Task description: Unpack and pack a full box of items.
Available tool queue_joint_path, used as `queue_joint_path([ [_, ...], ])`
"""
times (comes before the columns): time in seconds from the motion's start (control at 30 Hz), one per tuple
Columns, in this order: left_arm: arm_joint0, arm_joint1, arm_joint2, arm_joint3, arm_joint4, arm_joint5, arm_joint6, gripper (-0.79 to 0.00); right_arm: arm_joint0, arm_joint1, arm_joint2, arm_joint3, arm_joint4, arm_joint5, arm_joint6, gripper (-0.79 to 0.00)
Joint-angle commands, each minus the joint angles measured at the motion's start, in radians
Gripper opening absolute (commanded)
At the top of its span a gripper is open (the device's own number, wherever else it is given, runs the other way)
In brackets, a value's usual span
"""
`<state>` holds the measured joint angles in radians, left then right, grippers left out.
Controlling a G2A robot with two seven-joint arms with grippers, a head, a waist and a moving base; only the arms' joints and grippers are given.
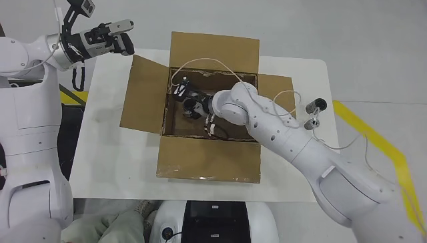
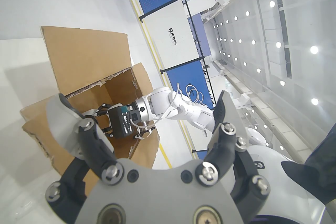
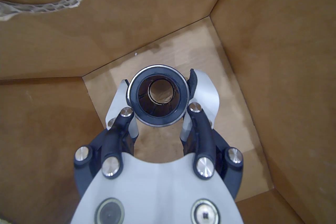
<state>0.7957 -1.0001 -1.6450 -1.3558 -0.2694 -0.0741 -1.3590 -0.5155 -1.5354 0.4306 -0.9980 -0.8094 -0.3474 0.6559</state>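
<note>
Item 1: box [image 1: 207, 159]. Brown cardboard, standing on the white surface [image 1: 113, 156] with all four flaps folded out. In my right wrist view its walls [image 3: 275, 25] rise on every side and the floor under me is bare card.

Item 2: black sleeve [image 3: 133, 99]. A short hollow cylinder with a metal rim. I look straight down its bore to the box floor. It is inside the box, low down near the floor. I cannot tell whether it rests on the floor or hangs just above it.

Item 3: my right gripper [image 3: 158, 80]. It is down inside the box and closed narrow on the sleeve, with one finger on each side of the barrel.

Item 4: my left gripper [image 1: 127, 34]. It is spread wide with nothing in it, held up beyond the far left corner of the surface, well apart from the box.

Item 5: a looped cable in mesh, hanging from my own right wrist.

Progress, as I judge it: the sleeve is the only content I count, and besides the box I count two small cylinders on the surface. The box is far from full. Either this is the last piece to come out or the first to go back in, and the pictures do not settle which. Any packing is still almost entirely ahead, and the flaps are not yet closed.
</note>
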Motion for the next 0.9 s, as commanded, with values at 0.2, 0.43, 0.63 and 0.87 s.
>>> queue_joint_path([
  [0.2,0.0,0.0,0.0,0.0,0.0,0.0,0.0,0.0,0.004,-0.028,-0.001,0.052,-0.01,-0.003,-0.008,-0.493],
  [0.43,0.0,0.0,0.0,0.0,0.0,0.0,0.0,0.0,0.001,-0.043,0.009,0.078,-0.019,-0.01,-0.006,-0.434],
  [0.63,0.0,0.0,0.0,0.0,0.0,0.0,0.0,0.0,-0.006,-0.041,0.037,0.055,-0.029,-0.015,-0.009,-0.376],
  [0.87,0.0,0.0,0.0,0.0,0.0,0.0,0.0,0.0,-0.035,-0.012,0.101,-0.045,-0.067,0.005,0.011,-0.135],
])
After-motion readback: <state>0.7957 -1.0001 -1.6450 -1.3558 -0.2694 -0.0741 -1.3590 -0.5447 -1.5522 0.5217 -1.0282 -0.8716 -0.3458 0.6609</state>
